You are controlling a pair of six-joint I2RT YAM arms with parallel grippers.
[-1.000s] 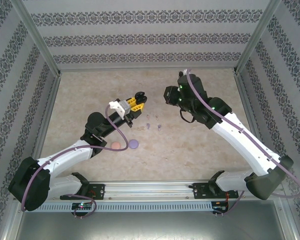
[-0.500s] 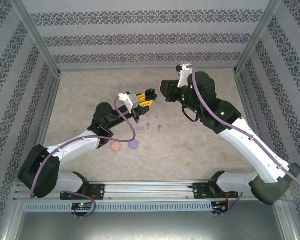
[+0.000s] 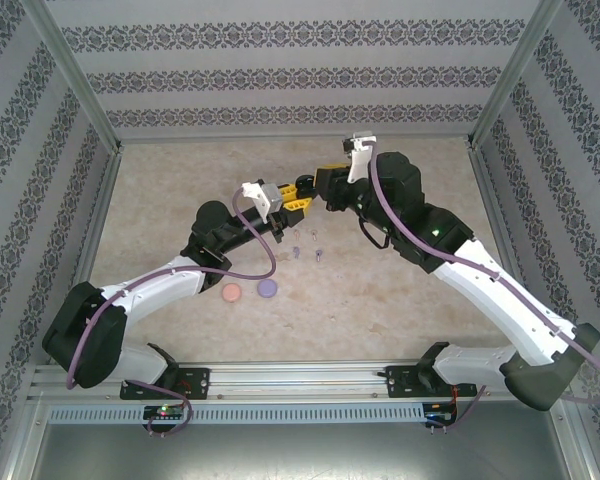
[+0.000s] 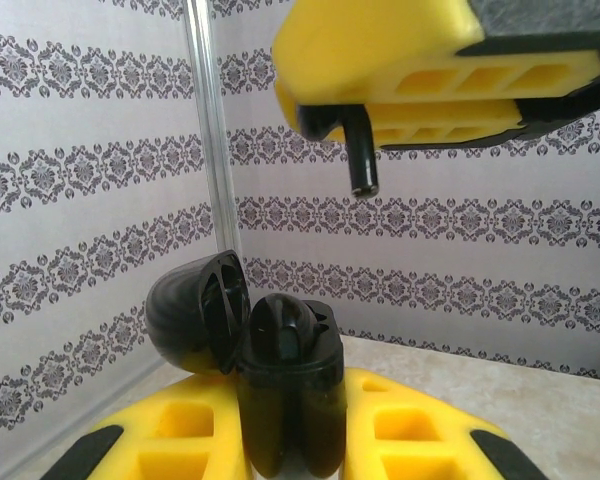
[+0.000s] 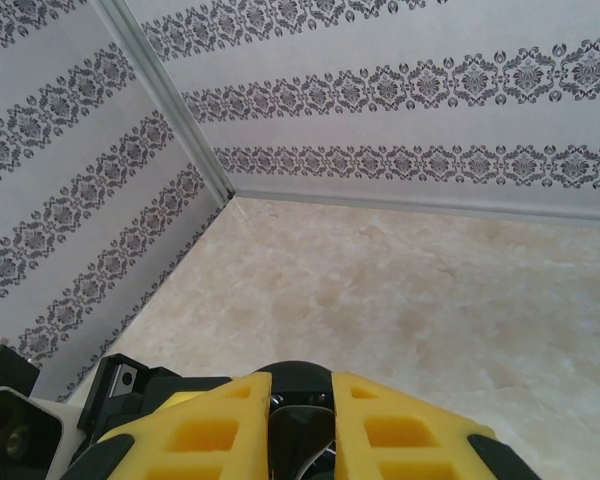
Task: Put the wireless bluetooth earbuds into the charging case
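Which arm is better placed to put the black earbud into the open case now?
Right. The right gripper holds the black earbud, stem down, above the open charging case. The left gripper only holds that case upright, lid open.

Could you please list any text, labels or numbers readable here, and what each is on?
No readable text.
The black charging case and the black earbud are unmarked.
The walls carry only ornament.
The rail's circuit boards are too small to read.

Right tool and earbud have swung above left tool and case.
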